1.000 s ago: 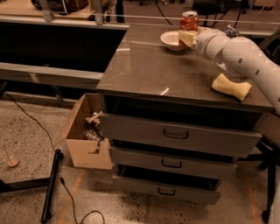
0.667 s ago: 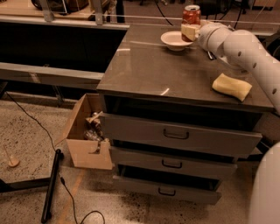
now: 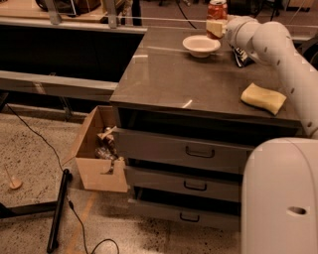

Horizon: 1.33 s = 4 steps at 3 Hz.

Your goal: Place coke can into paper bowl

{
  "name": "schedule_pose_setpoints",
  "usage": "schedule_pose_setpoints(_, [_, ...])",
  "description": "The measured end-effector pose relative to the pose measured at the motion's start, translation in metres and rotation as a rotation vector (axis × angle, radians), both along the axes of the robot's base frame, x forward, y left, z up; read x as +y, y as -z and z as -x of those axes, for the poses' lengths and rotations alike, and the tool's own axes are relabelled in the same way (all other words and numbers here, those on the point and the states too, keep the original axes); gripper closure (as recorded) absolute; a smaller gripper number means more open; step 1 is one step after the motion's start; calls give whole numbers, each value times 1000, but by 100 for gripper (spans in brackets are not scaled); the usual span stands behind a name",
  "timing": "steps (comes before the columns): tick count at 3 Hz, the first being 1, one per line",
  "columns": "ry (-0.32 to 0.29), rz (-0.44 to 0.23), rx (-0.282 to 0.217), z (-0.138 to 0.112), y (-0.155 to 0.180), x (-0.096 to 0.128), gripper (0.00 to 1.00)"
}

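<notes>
Red coke can (image 3: pixel 217 10) in pale end effector (image 3: pixel 215 28), white paper bowl (image 3: pixel 201 46)

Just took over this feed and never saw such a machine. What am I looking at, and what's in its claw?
One camera, mounting unknown, looks down on a grey drawer cabinet. The white tube at right is the robot's single arm; the white bulk at bottom right is part of that arm too. At the arm's tip, the gripper, a two-finger claw, is closed on the coke can, held up near the far edge, past the paper bowl. Also on top: a pale yellow sponge block and a dark item I can't identify. A cardboard box sits on the floor.
</notes>
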State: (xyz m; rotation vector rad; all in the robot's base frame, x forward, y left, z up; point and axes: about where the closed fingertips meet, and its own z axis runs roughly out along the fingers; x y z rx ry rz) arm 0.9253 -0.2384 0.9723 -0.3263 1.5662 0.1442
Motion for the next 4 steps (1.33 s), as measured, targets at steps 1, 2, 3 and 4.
schedule_pose_setpoints(1, [-33,-4,6,-21,8,14,100])
schedule_pose_setpoints(2, [-62,-2,19,-36,21,29,100])
schedule_pose_setpoints(3, [-78,7,39,-45,38,34,82])
schedule_pose_setpoints(4, [-94,-2,80,-48,58,39,59])
